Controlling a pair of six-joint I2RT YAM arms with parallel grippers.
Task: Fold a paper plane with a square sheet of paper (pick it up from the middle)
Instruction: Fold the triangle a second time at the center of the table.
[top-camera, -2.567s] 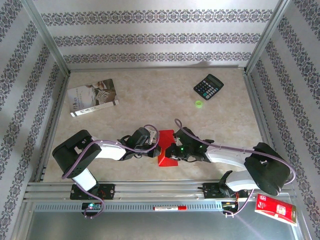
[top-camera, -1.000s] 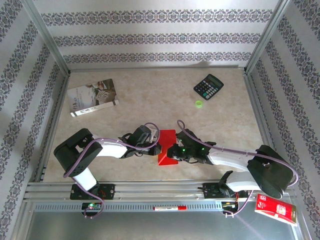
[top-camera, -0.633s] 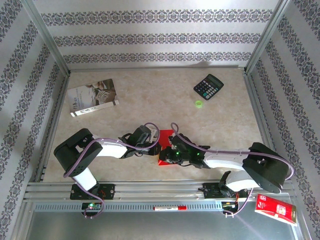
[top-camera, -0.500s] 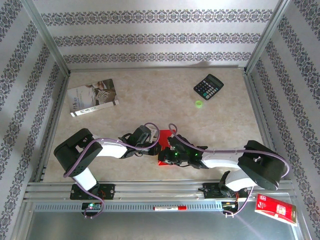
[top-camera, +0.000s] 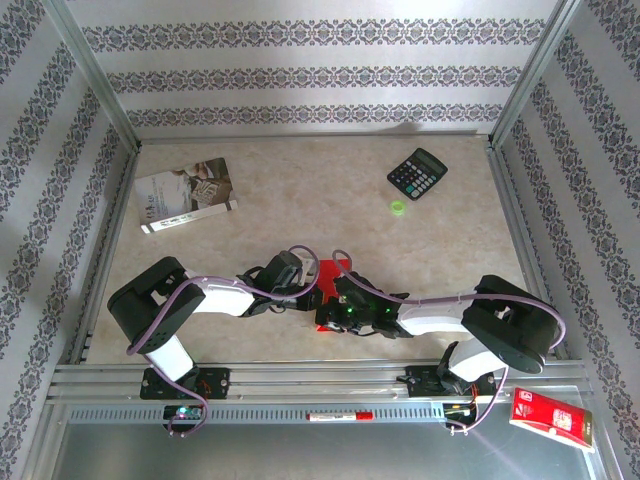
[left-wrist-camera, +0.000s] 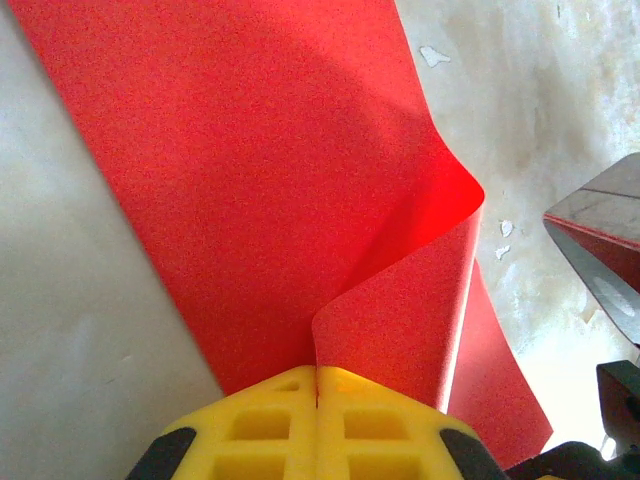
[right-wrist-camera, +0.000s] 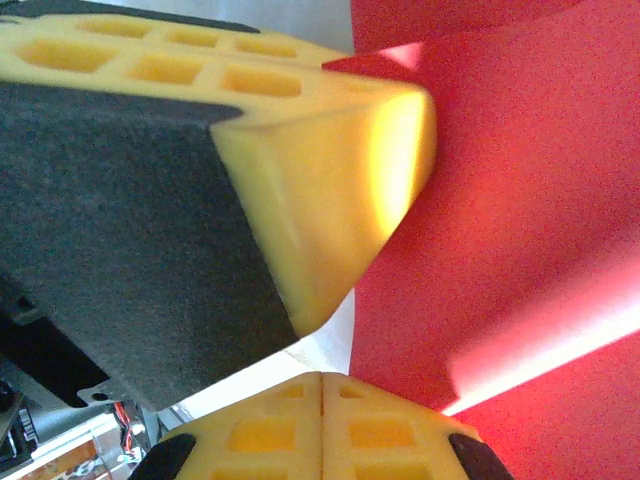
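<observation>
Pinches the curled sheet in the left gripper, clenches the right gripper alongside, lacks any finished fold.

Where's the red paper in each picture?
Top external: red paper low in the middle, between the two arms.
Left wrist: red paper fills the middle, pinched by the left gripper at the bottom.
Right wrist: red paper on the right side.
Shared landmark: the left gripper.
</observation>
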